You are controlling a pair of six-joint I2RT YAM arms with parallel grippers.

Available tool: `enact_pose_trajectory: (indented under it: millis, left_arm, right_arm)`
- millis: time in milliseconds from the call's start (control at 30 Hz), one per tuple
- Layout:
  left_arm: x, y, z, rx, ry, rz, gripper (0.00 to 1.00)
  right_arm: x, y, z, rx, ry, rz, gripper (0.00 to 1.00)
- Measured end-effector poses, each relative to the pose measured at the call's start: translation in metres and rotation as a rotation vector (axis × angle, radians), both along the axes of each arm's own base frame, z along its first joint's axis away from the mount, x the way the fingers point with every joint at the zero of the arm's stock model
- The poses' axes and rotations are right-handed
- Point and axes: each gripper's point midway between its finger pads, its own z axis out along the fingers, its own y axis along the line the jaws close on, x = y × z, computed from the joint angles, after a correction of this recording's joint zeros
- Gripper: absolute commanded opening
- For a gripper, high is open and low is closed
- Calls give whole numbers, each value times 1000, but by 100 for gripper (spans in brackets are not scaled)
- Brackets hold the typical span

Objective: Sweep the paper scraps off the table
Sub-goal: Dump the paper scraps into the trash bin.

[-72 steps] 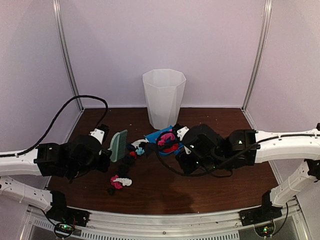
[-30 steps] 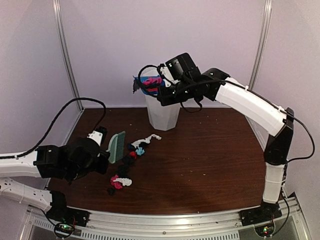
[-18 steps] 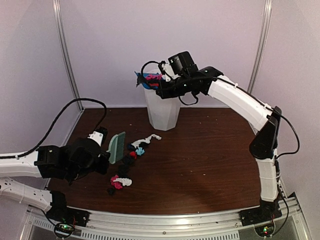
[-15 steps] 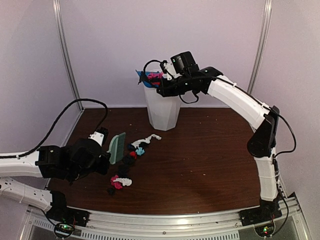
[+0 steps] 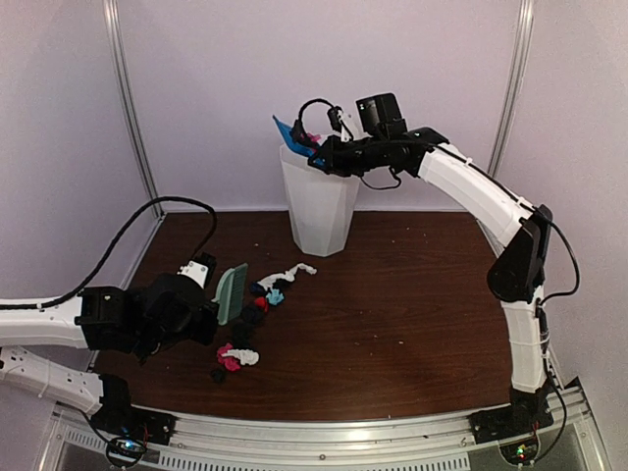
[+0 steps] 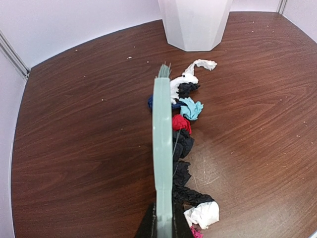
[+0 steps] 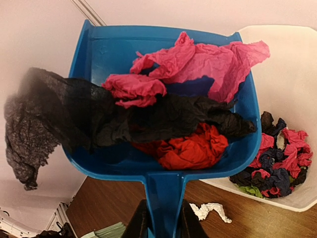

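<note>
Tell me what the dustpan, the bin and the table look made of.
The dustpan is likely moulded plastic: smooth, uniform blue, soft sheen. The bin is probably thin plastic: milky white, faceted walls. The table shows dark reddish-brown wood grain; whether it is solid wood or laminate, I cannot tell.

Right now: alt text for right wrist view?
A blue dustpan, gripped by its handle in the right gripper, is heaped with pink, black and red paper scraps beside a white bin holding more. One black scrap hangs over its left edge.
</note>
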Motion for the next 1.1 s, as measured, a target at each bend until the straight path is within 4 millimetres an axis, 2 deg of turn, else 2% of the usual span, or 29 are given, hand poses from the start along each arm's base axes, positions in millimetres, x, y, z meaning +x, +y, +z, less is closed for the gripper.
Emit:
enact_pose_trajectory:
  millis: [533, 967, 1100]
  left_arm:
    - [1, -3, 1, -12, -5, -1, 0]
    - [1, -2, 0, -12, -5, -1, 0]
    - [1, -2, 1, -14, -6, -1, 0]
  right_arm:
    - [5, 6, 58, 389, 119, 105, 0]
    - [23, 7, 47, 633, 348, 87, 0]
    - [29, 7, 31, 712, 435, 72, 0]
